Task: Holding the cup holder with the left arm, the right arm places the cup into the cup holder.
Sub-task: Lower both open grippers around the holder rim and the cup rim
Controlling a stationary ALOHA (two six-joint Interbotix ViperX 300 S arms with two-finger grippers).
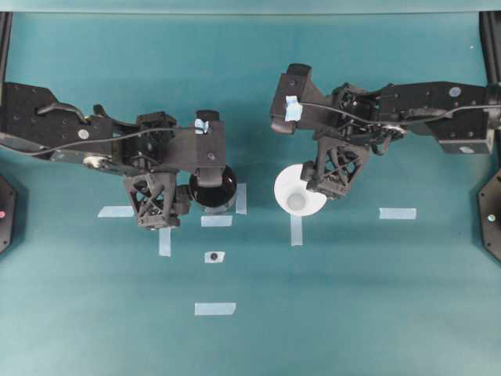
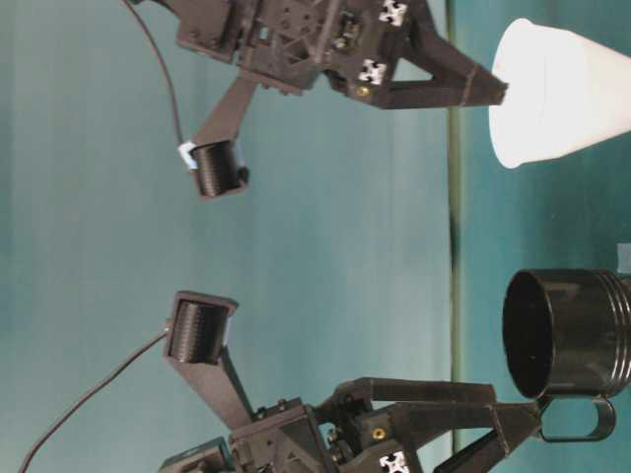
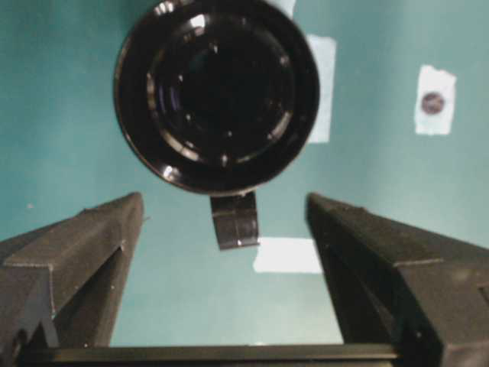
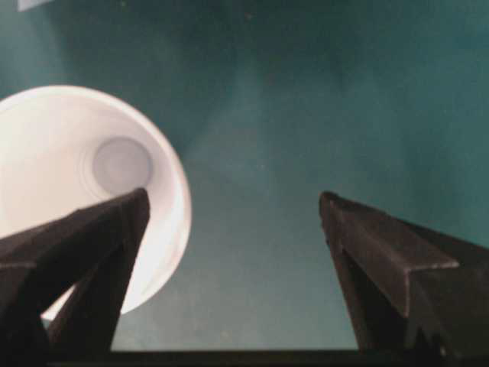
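The cup holder [image 1: 213, 188], a glossy black cylinder, stands mouth up left of centre; its mouth [image 3: 216, 92] fills the top of the left wrist view. Its small handle [image 3: 234, 220] points toward the gap of my left gripper [image 3: 225, 202], which hovers open above it with nothing held [image 1: 168, 204]. The white cup [image 1: 297, 192] stands upright on its small base to the right. My right gripper [image 4: 233, 199] is open and empty; the cup [image 4: 76, 191] lies left of its gap, with one finger [image 4: 92, 245] overlapping the rim. From table level, cup [image 2: 552, 94] and cup holder [image 2: 572, 335] stand apart.
Pale tape strips [image 1: 217, 221] mark the teal table around the cup holder, below the cup [image 1: 296, 229], at the right [image 1: 397, 213] and toward the front [image 1: 214, 309]. A tape piece with a dark dot [image 1: 214, 256] lies in front of the holder. Both arm bodies span the back.
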